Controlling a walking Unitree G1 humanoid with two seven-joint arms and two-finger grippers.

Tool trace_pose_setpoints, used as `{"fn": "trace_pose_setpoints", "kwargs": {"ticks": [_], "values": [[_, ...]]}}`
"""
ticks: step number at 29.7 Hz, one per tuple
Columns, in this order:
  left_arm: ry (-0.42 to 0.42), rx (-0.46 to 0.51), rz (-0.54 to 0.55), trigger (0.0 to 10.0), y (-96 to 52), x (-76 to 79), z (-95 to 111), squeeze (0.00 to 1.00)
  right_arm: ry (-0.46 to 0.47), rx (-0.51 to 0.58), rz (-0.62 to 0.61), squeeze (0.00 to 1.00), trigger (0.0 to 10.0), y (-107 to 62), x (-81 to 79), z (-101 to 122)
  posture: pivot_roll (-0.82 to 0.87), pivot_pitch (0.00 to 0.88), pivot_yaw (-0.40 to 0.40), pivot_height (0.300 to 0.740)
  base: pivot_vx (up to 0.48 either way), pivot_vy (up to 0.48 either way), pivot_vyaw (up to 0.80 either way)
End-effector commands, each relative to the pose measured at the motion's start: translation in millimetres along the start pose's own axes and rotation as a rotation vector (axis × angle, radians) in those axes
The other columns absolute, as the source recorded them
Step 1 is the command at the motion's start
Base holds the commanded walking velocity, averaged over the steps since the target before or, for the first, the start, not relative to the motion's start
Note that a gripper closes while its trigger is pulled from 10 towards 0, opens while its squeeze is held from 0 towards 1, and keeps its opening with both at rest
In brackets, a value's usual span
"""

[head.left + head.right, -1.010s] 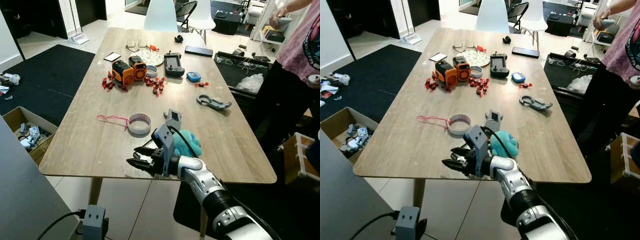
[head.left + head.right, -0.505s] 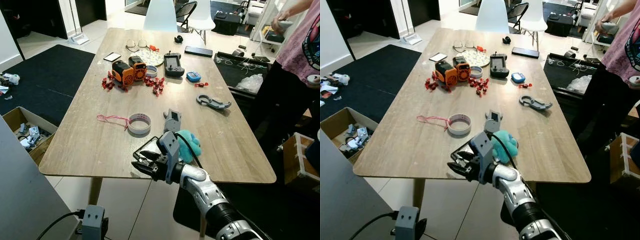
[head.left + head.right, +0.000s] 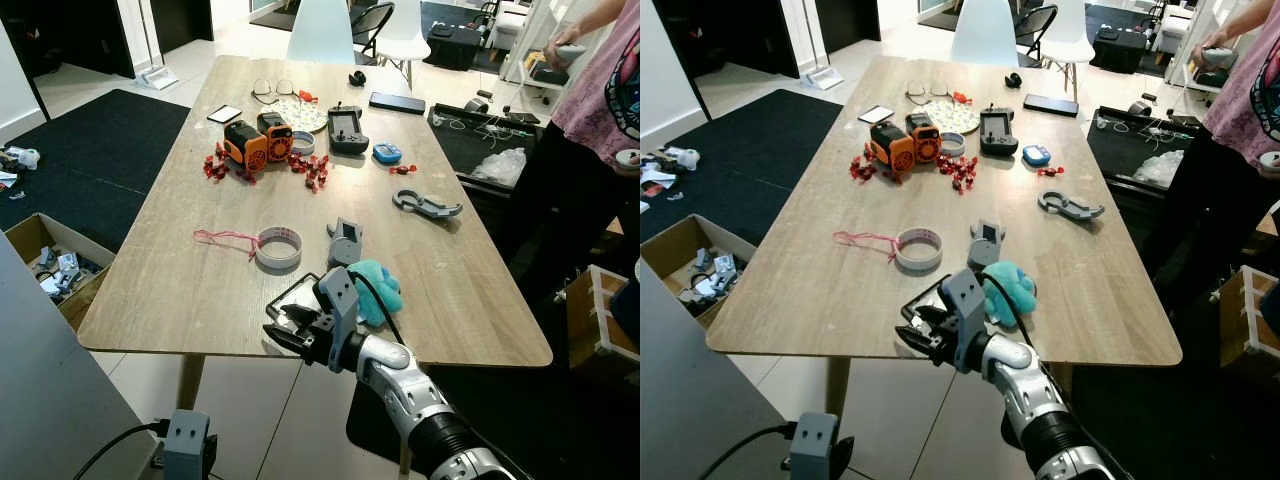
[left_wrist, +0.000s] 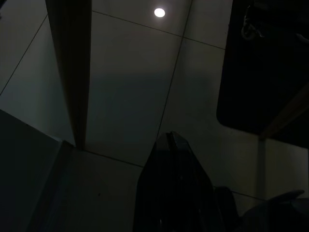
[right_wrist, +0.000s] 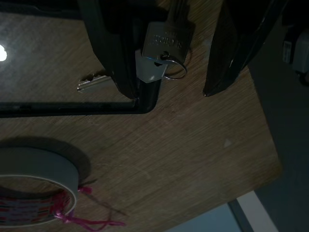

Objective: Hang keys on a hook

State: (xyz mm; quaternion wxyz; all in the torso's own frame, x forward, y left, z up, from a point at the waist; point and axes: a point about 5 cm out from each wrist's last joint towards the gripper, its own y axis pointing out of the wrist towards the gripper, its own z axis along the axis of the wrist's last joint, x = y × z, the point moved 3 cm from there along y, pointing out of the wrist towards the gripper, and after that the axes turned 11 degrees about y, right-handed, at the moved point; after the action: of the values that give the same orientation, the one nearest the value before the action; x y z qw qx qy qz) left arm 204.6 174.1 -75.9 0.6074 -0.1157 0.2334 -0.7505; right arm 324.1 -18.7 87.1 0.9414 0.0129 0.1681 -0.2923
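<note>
**Right pincer over the keys at the near edge of the surface**

Since the earlier frames, the right pincer (image 3: 285, 331) has been drawn slightly back along the near edge of the surface (image 3: 180, 290); the objects on it are unchanged. In the right wrist view the pincer is seen parted, its two black fingers (image 5: 118, 58) straddling the keys (image 5: 161, 48), which lie on their ring, resting on a black-framed panel (image 5: 72, 110). Nothing is gripped. A roll of tape (image 3: 278, 247) with a pink string lies just beyond, and a teal plush toy (image 3: 372, 285) just to the right. The left pincer (image 4: 174, 193) hangs idle over the floor, apparently closed. A person (image 3: 600, 110) stands at the far right. No hook can be identified. The task is judged barely begun: grasping, lifting, carrying and hanging all remain.
</note>
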Motion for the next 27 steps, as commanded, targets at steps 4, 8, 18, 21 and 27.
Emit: {"fn": "trace_pose_setpoints", "kwargs": {"ticks": [4,8,18,21,27], "values": [[-0.011,-0.01,-0.006,10.0,-3.4,3.8,-5,0.0,0.043,-0.013,-0.055,0.0,10.0,-7.8,6.8,-11,0.05,0.105,-0.069,0.74,0.0,0.0,0.0],[-0.01,-0.01,-0.004,10.0,-3.7,2.7,-5,0.0,0.06,0.001,-0.071,0.0,10.0,-9.9,9.3,-10,0.06,0.103,-0.07,0.74,0.0,0.0,0.0],[-0.008,-0.011,-0.005,10.0,-4.1,2.5,-6,0.0,0.085,0.014,-0.093,0.0,7.4,-15.0,12.7,-7,0.05,0.088,-0.073,0.74,0.0,0.0,0.0],[-0.008,-0.011,-0.005,10.0,-4.2,2.6,-6,0.0,0.089,0.014,-0.095,0.0,3.9,-15.5,12.9,-8,0.05,0.088,-0.073,0.74,0.0,0.0,0.0],[-0.006,-0.012,-0.005,10.0,-4.8,2.6,-7,0.0,0.089,0.007,-0.109,0.0,9.5,-18.5,15.0,-8,0.06,0.083,-0.076,0.74,0.0,0.0,0.0]]}}
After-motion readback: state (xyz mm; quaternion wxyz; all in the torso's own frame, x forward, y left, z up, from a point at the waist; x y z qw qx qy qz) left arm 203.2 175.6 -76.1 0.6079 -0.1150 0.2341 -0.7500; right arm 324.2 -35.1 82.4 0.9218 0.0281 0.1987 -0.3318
